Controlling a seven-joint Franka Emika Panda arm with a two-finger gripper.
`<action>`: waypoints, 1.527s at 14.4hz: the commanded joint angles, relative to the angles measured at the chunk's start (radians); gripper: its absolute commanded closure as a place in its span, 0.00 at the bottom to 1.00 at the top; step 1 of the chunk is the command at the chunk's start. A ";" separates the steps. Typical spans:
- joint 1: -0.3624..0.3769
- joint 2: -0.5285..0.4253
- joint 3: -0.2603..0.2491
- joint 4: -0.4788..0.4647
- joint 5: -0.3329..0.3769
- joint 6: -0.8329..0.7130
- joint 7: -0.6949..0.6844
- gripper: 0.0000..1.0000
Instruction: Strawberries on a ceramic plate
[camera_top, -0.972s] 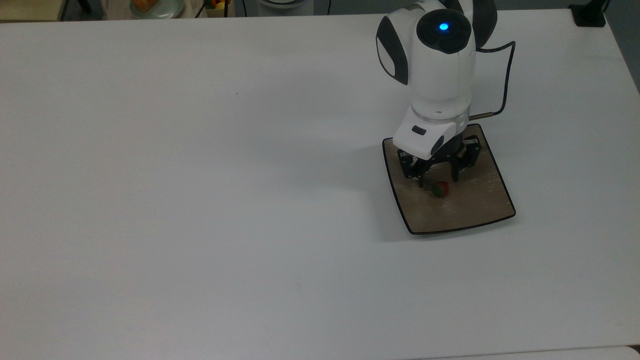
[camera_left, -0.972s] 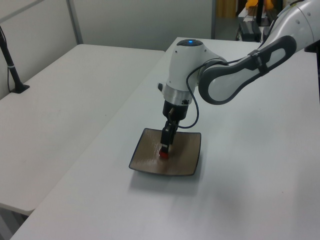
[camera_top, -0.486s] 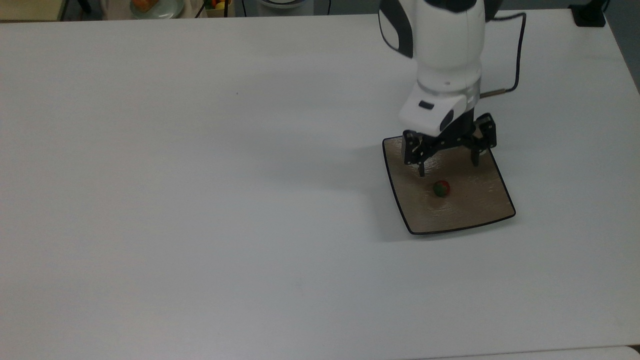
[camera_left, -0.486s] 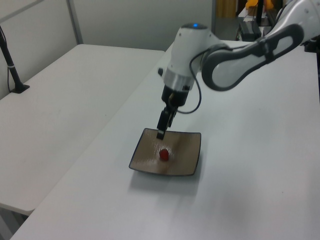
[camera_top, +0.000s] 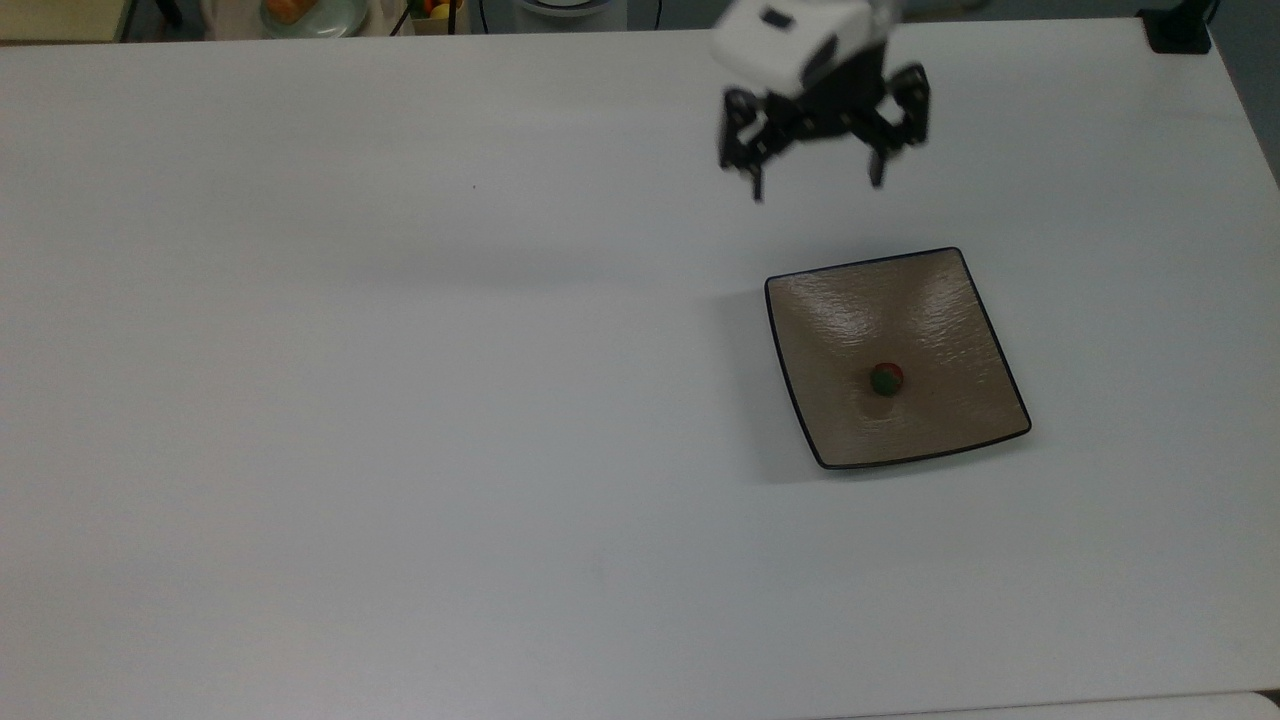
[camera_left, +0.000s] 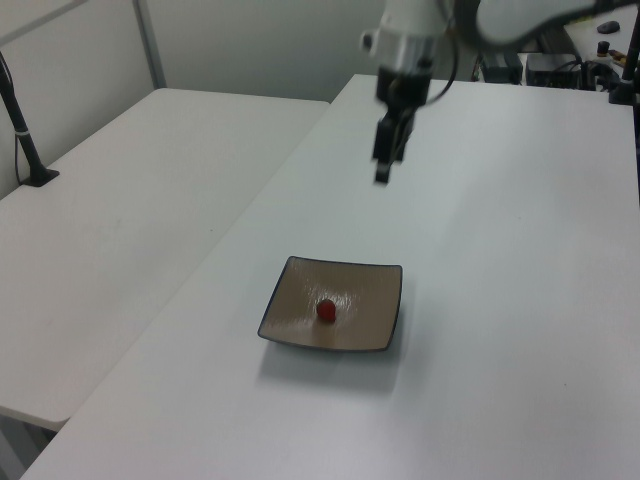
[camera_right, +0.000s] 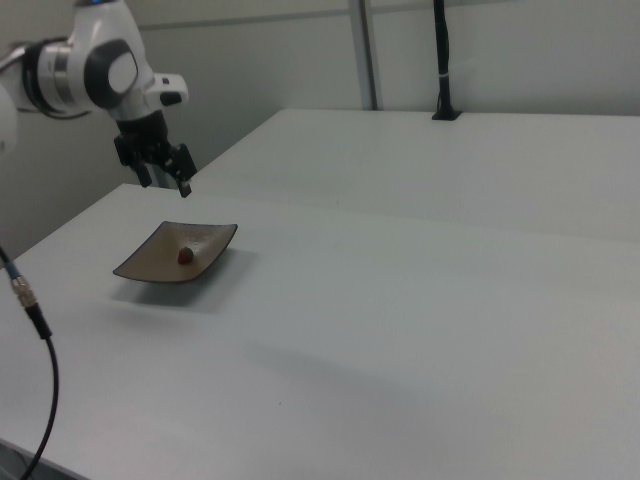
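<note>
A small dark red strawberry (camera_top: 885, 379) with a green cap lies near the middle of the square tan-brown ceramic plate (camera_top: 935, 300). The same berry (camera_left: 326, 311) rests on the plate (camera_left: 365, 322) in the left view, and the berry (camera_right: 185, 256) sits on the plate (camera_right: 150, 262) in the right view. My gripper (camera_top: 817, 185) hangs high above the table, beyond the plate's far edge in the top view, open and empty. It also shows up in the air as the gripper (camera_left: 385, 172) in the left view and the gripper (camera_right: 165, 185) in the right view.
The white table (camera_top: 400, 400) spreads wide around the plate. A black post base (camera_top: 1178, 30) stands at the top view's upper right corner. A second white table (camera_left: 120, 180) lies on the left view's left. A cable (camera_right: 30, 320) hangs at the right view's left edge.
The open gripper has risen from just over the plate and drawn back toward the top view's upper edge. The strawberry stays where it lay on the plate.
</note>
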 joint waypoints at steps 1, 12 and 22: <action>-0.037 -0.154 -0.043 -0.077 0.003 -0.162 0.015 0.00; -0.134 -0.343 -0.141 -0.194 0.003 -0.345 -0.074 0.00; -0.162 -0.306 -0.132 -0.185 0.015 -0.159 -0.263 0.00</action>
